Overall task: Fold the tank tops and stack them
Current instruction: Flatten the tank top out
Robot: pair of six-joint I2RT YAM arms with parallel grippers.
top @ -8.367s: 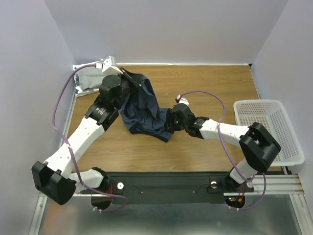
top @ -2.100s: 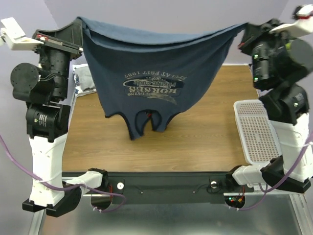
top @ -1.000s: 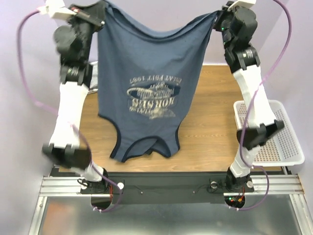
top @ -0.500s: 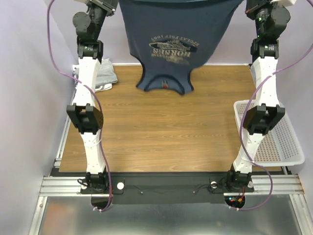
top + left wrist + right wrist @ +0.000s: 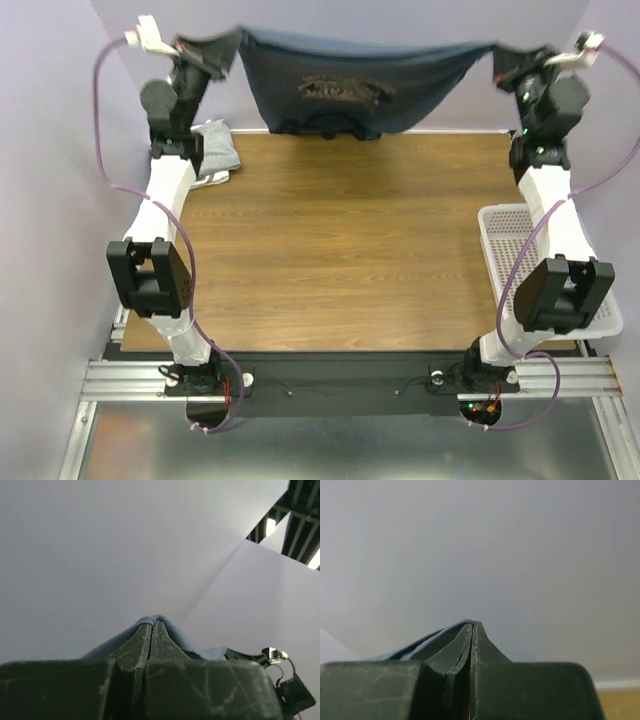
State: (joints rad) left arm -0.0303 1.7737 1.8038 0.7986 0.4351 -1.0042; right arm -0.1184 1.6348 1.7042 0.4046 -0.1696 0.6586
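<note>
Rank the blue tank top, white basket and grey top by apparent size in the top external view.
1-2. Slate-blue printed tank top and white plastic mesh basket: look alike, left unranked.
3. Light grey cloth top: clearly smallest.

the lettering (image 5: pixel 345 90) on the slate-blue tank top (image 5: pixel 420 95) is too blurred to read. the left arm (image 5: pixel 172 180) covers part of the grey top (image 5: pixel 218 148); the right arm (image 5: pixel 560 225) overlaps the basket (image 5: pixel 505 250).

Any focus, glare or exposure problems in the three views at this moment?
Top external: evenly lit, but the grippers and tank top are motion-blurred; the print on the slate-blue cloth tank top is foreshortened and unreadable. Left wrist: the jaws are a dark, underexposed mass; bright ceiling lights glare at top right. Right wrist: the jaws are likewise dark, against a featureless grey wall.
</note>
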